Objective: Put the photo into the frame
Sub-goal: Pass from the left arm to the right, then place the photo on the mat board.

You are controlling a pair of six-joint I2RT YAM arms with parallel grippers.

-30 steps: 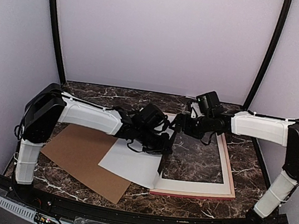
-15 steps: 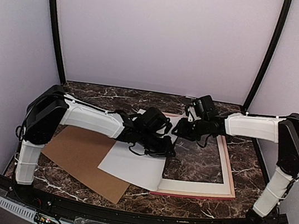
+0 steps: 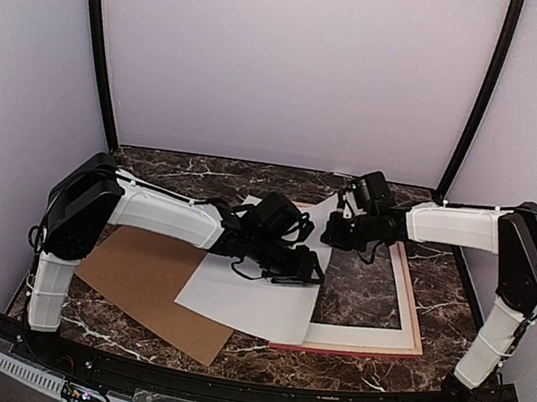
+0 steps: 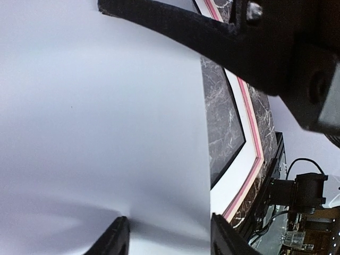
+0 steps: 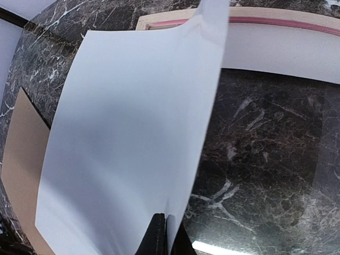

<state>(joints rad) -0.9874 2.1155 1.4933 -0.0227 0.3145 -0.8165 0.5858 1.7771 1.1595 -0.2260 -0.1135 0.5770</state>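
The photo [image 3: 249, 299] lies white back up, its right part over the left side of the pink frame [image 3: 418, 330]. My right gripper [image 3: 330, 235] is shut on the photo's far right corner, which curls upward; in the right wrist view the fingertips [image 5: 166, 234] pinch the sheet's edge [image 5: 133, 133]. My left gripper [image 3: 311, 268] hovers open over the photo's right edge. In the left wrist view its two fingers [image 4: 117, 239] straddle the white sheet [image 4: 106, 133], with the frame rail [image 4: 249, 106] beyond. The printed side is hidden.
A white mat [image 3: 359, 336] with a window showing dark marble lies inside the frame. A brown cardboard board [image 3: 151, 280] sits under the photo's left edge. Both arms meet over the table's middle. Purple walls close in the back and sides.
The left gripper has opened and let go of the photo. The right gripper has closed on the photo's far corner. The sheet has slid to the right, further over the frame.
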